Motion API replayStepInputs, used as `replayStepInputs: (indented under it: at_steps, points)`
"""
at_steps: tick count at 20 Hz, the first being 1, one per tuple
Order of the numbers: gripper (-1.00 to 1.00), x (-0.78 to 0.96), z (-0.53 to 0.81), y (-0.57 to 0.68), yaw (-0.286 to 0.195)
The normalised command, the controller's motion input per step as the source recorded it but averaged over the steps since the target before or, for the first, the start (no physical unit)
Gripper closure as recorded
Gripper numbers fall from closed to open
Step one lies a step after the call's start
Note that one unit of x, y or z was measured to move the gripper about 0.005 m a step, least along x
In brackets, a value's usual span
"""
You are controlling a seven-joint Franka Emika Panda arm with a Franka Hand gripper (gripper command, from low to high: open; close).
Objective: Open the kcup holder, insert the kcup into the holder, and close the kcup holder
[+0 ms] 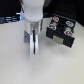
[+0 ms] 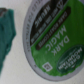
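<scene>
The kcup [image 2: 52, 42] fills the wrist view, its green lid printed "DARK MAGIC" facing the camera. In the exterior view it is hidden by my gripper [image 1: 31, 39]. A teal finger [image 2: 6, 32] shows beside the cup with a thin pale gap between them. The other finger is out of view, so I cannot tell whether the jaws grip the cup. The black kcup holder [image 1: 61, 39] stands to the exterior view's right of the gripper, apart from it. I cannot tell whether its drawer is open.
Several pale-sided round pods with white, red and blue tops [image 1: 60, 26] sit in rows on the holder's upper side. Dark clutter [image 1: 9, 21] lies along the table's far edge at the exterior view's left. The white table [image 1: 20, 67] spreads in front.
</scene>
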Motion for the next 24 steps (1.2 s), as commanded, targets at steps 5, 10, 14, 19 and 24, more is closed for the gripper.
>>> replayStepInputs:
  at_steps: [5, 10, 14, 19, 24]
  points:
    - [1.00, 0.03, 0.22, 0.03, -0.049]
    - [1.00, 0.05, 0.81, 0.26, -0.066]
    - [1.00, 0.05, 0.94, 0.41, -0.029]
    - [1.00, 0.04, 0.86, 0.44, -0.001]
    - [1.00, 0.02, 0.70, 0.56, 0.017]
